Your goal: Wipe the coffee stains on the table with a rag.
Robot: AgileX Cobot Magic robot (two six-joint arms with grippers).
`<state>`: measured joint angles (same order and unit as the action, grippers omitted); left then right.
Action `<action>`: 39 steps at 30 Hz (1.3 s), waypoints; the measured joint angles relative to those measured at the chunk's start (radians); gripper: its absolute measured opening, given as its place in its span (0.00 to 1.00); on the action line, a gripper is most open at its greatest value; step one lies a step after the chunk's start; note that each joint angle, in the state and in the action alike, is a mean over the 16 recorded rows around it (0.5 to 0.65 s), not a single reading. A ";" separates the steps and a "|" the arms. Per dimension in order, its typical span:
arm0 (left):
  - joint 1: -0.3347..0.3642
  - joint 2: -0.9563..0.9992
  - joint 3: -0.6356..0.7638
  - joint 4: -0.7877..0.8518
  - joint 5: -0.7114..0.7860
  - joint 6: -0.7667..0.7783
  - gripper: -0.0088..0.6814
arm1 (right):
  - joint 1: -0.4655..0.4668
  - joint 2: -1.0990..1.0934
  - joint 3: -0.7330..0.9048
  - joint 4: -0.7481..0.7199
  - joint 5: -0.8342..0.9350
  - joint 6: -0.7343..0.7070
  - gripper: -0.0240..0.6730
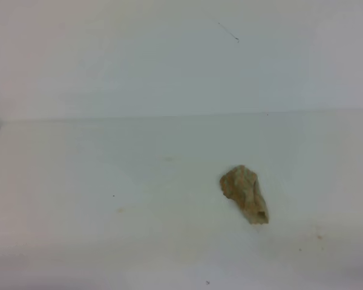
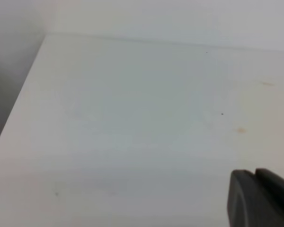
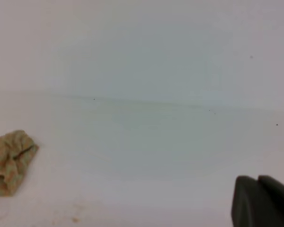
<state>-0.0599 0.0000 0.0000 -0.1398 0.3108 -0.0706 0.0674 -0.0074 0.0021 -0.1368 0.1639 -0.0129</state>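
Right gripper (image 3: pixel 262 201): nearest the right wrist camera, only a dark corner of it shows at the lower right; the two fingers sit pressed together with nothing between them.
Left gripper (image 2: pixel 260 196): the same dark corner in the left wrist view, fingers also together and empty, over bare table (image 2: pixel 132 118).
Rag (image 1: pixel 245 194): crumpled beige-green wad lying loose on the table, right of centre in the high view, touched by neither arm.
Rag from right gripper: off to its left, well apart, at the left edge of the right wrist view (image 3: pixel 9 163).
Rag from left gripper: not in the left wrist view at all.
Long axis: in the high view it runs from upper left to lower right, the narrower end toward the camera.
Nearer arm: the right one, judging by side and by which camera sees the cloth.
Coffee stains: no clear blotch visible; only faint brownish specks near the rag (image 3: pixel 73 219) and small marks left of it (image 1: pixel 120 210).
Coming move: likely the right fingers must part and swing left to pick up the rag.
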 joint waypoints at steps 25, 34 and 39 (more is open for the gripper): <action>0.000 0.000 0.000 0.001 0.000 0.000 0.01 | -0.024 -0.009 0.004 0.020 0.181 0.049 0.03; 0.000 0.000 0.000 0.001 0.000 0.000 0.01 | -0.024 -0.009 0.004 0.020 0.179 0.047 0.03; 0.000 0.000 0.000 0.001 0.000 0.000 0.01 | -0.024 -0.010 0.005 0.020 0.177 0.047 0.03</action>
<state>-0.0599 0.0000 0.0000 -0.1390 0.3108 -0.0706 0.0438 -0.0173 0.0074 -0.1169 0.3406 0.0336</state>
